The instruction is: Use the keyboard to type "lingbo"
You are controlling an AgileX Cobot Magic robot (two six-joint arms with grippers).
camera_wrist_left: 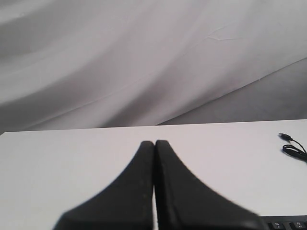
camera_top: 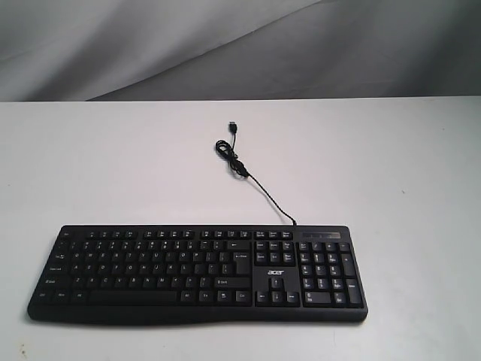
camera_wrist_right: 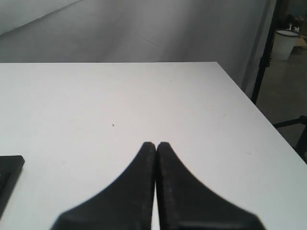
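Observation:
The black keyboard (camera_top: 197,272) with white legends and an "acer" logo lies flat along the near side of the white table (camera_top: 391,165). Its thin black cable (camera_top: 248,174) curls toward the table's middle and ends in a loose USB plug. Neither arm appears in the exterior view. In the left wrist view my left gripper (camera_wrist_left: 154,143) is shut with nothing between its fingers, and a strip of keyboard (camera_wrist_left: 286,224) shows beside it. My right gripper (camera_wrist_right: 156,144) is shut and empty too, with one keyboard corner (camera_wrist_right: 8,173) at the frame's edge.
A grey cloth backdrop (camera_top: 240,45) hangs behind the table. The right wrist view shows the table's side edge (camera_wrist_right: 249,98), a black stand (camera_wrist_right: 265,52) and a white bucket (camera_wrist_right: 287,40) beyond it. The cable plug (camera_wrist_left: 287,138) lies on bare tabletop.

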